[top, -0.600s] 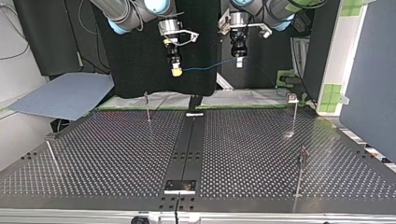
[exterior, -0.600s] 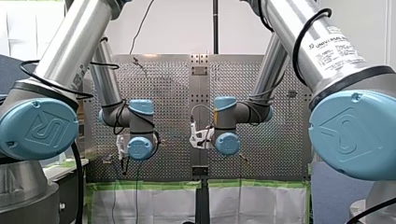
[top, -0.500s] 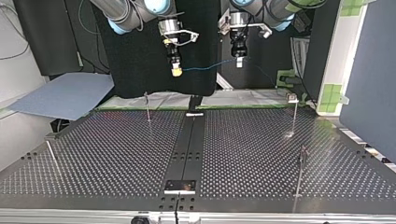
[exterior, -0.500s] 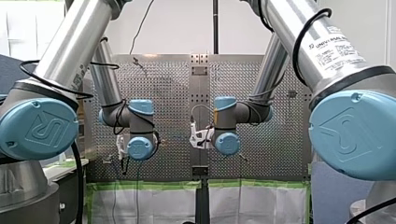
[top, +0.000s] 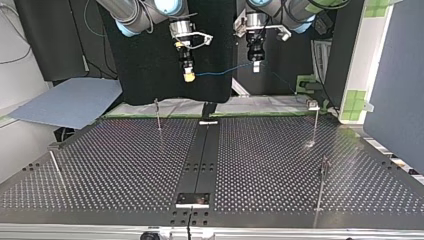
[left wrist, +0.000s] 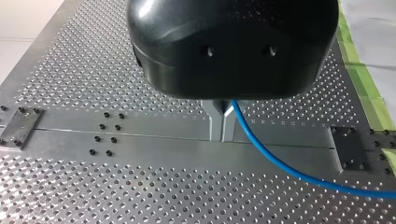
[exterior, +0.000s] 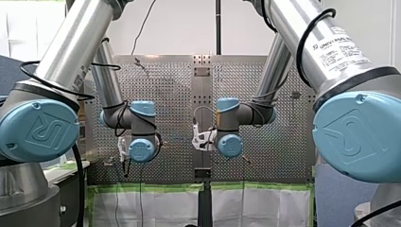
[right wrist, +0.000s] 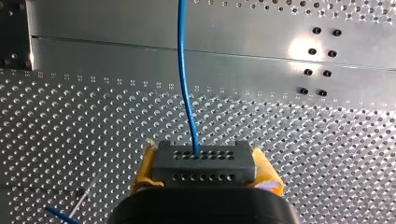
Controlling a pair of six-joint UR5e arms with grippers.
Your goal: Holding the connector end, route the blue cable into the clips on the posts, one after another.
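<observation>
Grips the dark connector (right wrist: 204,163) between the yellow pads (right wrist: 267,173) of my right gripper (top: 189,76). Pinches the blue cable (left wrist: 280,163) in my left gripper (left wrist: 222,125) (metal fingers closed on it). Spans between both, well above the table (top: 125,165) and posts (top: 158,114)

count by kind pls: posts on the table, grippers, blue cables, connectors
posts: 4
grippers: 2 (left gripper, right gripper)
blue cable: 1
connector: 1
total: 8
</observation>
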